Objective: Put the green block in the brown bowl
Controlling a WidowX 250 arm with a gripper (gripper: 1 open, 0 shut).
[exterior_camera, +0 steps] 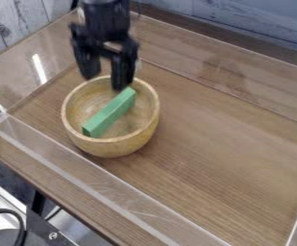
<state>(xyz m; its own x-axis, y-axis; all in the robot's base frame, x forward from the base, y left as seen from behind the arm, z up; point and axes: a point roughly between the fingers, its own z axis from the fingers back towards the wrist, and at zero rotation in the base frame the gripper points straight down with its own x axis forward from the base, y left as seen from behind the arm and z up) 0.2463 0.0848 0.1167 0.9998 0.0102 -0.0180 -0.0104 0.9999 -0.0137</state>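
The gripper (105, 69) hangs above the far left part of the bowl, pointing straight down, its two dark fingers (84, 65) spread wide apart with nothing between them. It holds nothing; the fingertips are clear of the block below. The black arm rises from it out of the top of the picture.

Below the fingers sits the green block (112, 110), a long, slim bar of plain bright green with flat faces and square ends. It lies inside the brown bowl (112, 139), slanted, with its near end low on the bowl's floor toward the left and its far end leaning up against the inner wall at the far right, close to the rim. It spans much of the bowl's inside.

The bowl is round and deep, made of light tan wood with thick walls and a pale, smooth rim; its inside looks a shade more yellow than its outside. It stands upright on the left half of the table (228, 135), a brown wood-grain surface with darker streaks running across it. A low clear plastic wall (74, 183) edges the table along the near side, and another runs along the far side. The right half of the tabletop shows only wood grain and a faint sheen of reflected light
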